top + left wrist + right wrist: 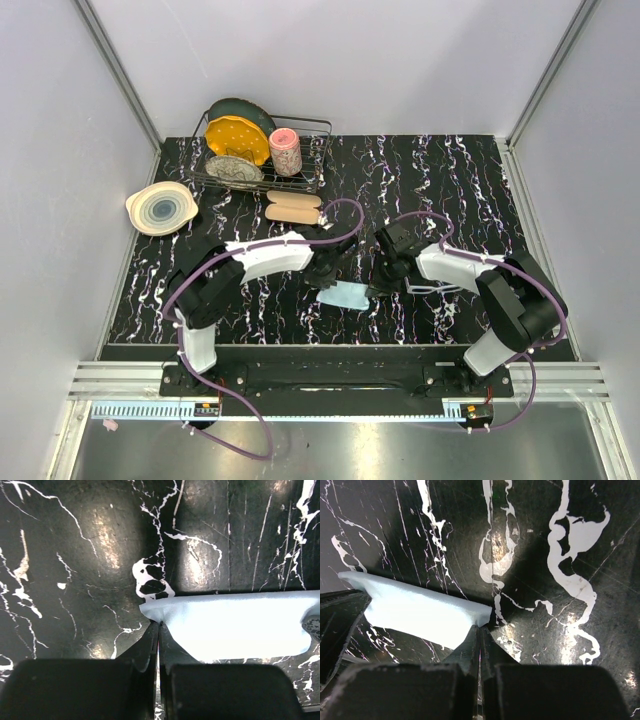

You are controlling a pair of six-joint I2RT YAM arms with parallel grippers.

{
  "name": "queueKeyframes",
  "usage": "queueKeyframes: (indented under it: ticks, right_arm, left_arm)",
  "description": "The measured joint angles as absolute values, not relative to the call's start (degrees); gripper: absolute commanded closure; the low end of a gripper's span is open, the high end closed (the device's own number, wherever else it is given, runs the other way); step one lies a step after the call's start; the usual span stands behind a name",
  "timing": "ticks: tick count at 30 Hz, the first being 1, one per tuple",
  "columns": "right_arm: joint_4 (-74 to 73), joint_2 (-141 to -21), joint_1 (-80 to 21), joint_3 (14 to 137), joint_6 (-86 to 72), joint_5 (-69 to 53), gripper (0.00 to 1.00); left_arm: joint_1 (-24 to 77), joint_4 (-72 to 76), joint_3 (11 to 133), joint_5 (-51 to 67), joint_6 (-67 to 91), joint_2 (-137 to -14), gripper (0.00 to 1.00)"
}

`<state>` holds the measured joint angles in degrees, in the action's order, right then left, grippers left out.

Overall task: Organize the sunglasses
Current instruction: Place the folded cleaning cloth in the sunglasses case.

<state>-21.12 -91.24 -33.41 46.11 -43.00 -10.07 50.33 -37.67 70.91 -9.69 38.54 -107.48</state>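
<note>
- Crockery stands at the far left of the desk (pixel 480 180): a cream bowl (pixel 160 208) and, behind it, a wire rack (pixel 318 150) holding plates and a pink cup. Two tan oblong pieces (pixel 293 207) lie just in front of the rack. Only these two pieces, which look like an open glasses case, seem to be part of the job.
- The left claw (pixel 159 630) is low over the middle of the desk, its fingers pressed together on one corner of the light-blue cloth (pixel 235 625).
- The cloth lies between the two claws. In the right wrist view its edge looks doubled over.
- The right claw (pixel 480 630) is likewise pinched closed on the opposite corner of the cloth.
- The sunglasses (pixel 432 289) rest on the desk to the right of the cloth, close under the right forearm. Neither claw touches them, and whether their arms are folded is too small to tell.
- The step in hand appears to be folding or laying out the cloth, with the sunglasses not yet handled.
- The next move likely calls for both claws to travel together so the cloth stays even, then release it. The right claw is the nearer one to pinch the thin frame, avoiding the lenses.
</note>
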Motion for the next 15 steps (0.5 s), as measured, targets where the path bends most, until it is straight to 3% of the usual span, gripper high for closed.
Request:
queueKeyframes:
  ticks: [15]
  right_arm:
    - [-21.9,-91.6,-33.5,57.6,-41.6,-9.9,1.00]
  left_arm:
    - [43.7,-41.1,77.0,-8.8,34.4,-105.0,1.00]
